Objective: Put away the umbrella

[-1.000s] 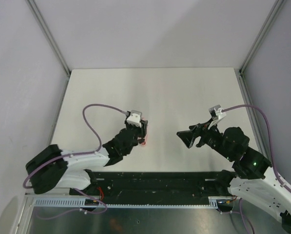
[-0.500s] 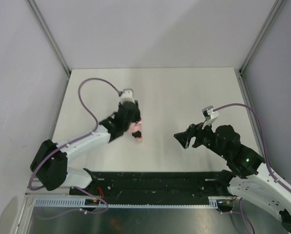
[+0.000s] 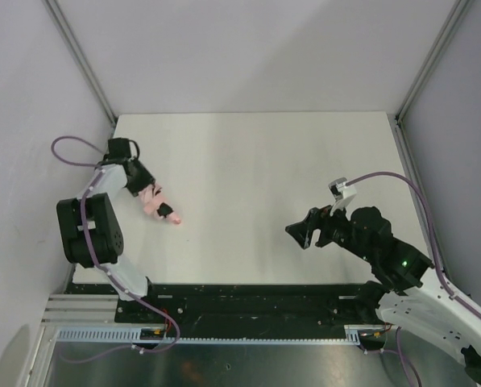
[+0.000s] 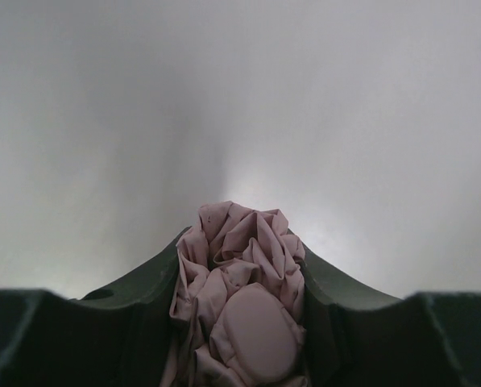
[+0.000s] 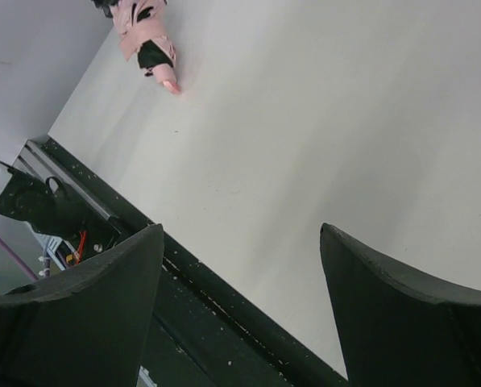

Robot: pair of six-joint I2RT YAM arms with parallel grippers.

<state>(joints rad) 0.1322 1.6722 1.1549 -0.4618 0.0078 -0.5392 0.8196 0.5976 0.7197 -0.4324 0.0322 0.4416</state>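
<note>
The pale pink umbrella [image 3: 157, 204] is folded into a short bundle with a black band. It lies low over the table [image 3: 256, 161] near the left edge. My left gripper [image 3: 142, 189] is shut on its fabric end. In the left wrist view the crumpled pink fabric [image 4: 238, 298] fills the gap between the jaws of the left gripper [image 4: 240, 242]. My right gripper [image 3: 306, 233] is open and empty over the table's right front. The right wrist view shows its fingers wide apart [image 5: 240, 234] and the umbrella far off [image 5: 147, 31]. The shaft is hidden.
Grey walls with metal corner posts [image 3: 79, 56] close in the table on three sides. A black rail [image 3: 256, 302] runs along the near edge, also seen in the right wrist view [image 5: 224, 306]. The left arm's base [image 3: 87, 230] stands upright at the left front.
My left arm has swung from the table's middle to the far left, carrying the umbrella with it. My right gripper has shifted slightly left and nearer, still open.
</note>
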